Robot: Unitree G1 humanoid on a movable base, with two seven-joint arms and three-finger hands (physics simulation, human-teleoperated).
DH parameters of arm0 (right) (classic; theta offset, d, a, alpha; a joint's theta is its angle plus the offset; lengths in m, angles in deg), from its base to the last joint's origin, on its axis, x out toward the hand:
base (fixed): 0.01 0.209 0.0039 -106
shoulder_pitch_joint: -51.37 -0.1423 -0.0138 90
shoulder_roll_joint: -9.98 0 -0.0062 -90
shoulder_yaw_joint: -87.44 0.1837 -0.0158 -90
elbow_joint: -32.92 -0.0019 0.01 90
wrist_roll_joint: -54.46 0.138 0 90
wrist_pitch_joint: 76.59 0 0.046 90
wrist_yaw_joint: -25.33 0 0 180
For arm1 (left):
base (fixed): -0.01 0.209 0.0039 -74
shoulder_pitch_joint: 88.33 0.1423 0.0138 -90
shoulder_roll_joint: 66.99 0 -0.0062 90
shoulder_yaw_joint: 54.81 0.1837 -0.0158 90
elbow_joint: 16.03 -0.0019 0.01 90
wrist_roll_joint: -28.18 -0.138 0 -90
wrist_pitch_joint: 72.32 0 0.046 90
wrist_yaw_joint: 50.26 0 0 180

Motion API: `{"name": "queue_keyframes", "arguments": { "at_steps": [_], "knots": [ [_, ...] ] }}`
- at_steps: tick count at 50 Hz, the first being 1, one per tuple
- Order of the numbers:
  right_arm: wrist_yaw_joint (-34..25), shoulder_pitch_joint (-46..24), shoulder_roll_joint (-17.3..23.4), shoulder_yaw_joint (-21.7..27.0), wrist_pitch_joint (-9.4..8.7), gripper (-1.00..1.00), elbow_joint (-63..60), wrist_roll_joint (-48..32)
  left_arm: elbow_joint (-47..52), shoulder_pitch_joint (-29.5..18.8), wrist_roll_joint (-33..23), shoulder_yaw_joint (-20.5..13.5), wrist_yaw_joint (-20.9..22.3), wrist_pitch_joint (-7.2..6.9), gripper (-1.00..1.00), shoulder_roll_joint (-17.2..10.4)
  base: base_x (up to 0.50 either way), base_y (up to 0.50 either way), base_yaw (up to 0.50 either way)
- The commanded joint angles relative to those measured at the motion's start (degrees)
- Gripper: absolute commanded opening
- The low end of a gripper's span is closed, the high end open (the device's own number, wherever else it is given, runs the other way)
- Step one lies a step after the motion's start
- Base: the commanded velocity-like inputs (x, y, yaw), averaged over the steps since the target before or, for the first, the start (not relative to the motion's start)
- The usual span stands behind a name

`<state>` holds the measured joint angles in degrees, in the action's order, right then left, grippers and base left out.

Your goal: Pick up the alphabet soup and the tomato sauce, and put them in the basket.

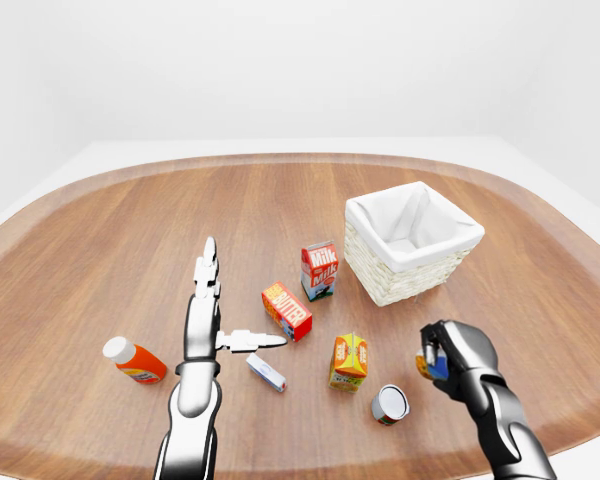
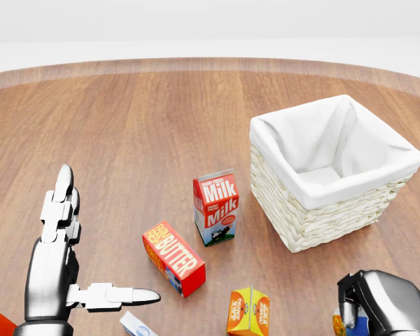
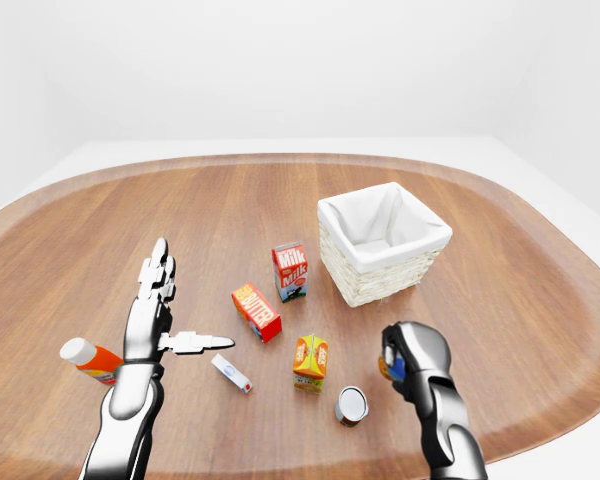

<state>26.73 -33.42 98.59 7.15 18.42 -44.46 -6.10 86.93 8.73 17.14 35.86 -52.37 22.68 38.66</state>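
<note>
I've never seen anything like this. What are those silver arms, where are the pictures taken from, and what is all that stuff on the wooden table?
This is a simulated humanoid robot; all three pictures come from cameras on its head, looking over its own arms. Its silver left hand is open, fingers spread. Its right hand is closed around a small blue and orange can, apparently lifted off the wooden table.

On the table stand a white-lined wicker basket, a red milk carton, a red butter box and an orange juice carton. A silver-topped can, an orange bottle and a small white packet lie on their sides.
</note>
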Motion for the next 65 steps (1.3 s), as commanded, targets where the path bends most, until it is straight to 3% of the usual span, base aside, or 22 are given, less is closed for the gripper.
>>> {"name": "queue_keyframes", "arguments": {
  "at_steps": [1,19,38,51,65],
  "knots": [
    [-2.8,1.0,-0.8,2.8,0.00,-1.00,-7.4,1.2,0.1,0.1,0.1,0.0,0.1,0.00,1.00,-0.1,0.00,0.00,0.00],
    [-6.6,-1.0,-2.2,5.2,0.00,-1.00,-16.1,4.4,0.1,0.1,0.1,0.0,0.1,0.00,1.00,-0.1,0.00,0.00,0.00],
    [-9.2,-8.6,-0.1,4.2,-0.05,-1.00,-17.1,7.1,0.2,0.1,0.2,0.0,0.2,0.00,1.00,0.0,0.00,0.00,0.00],
    [-12.2,-13.3,0.6,3.0,-4.06,-1.00,-18.6,7.1,-0.1,0.2,0.3,0.0,0.2,0.00,1.00,-0.1,0.00,0.00,0.00],
    [-13.1,-19.1,2.5,2.3,-6.95,-1.00,-15.9,7.2,-0.6,0.0,0.2,0.0,0.1,0.00,1.00,-0.1,0.00,0.00,0.00]
  ]
}}
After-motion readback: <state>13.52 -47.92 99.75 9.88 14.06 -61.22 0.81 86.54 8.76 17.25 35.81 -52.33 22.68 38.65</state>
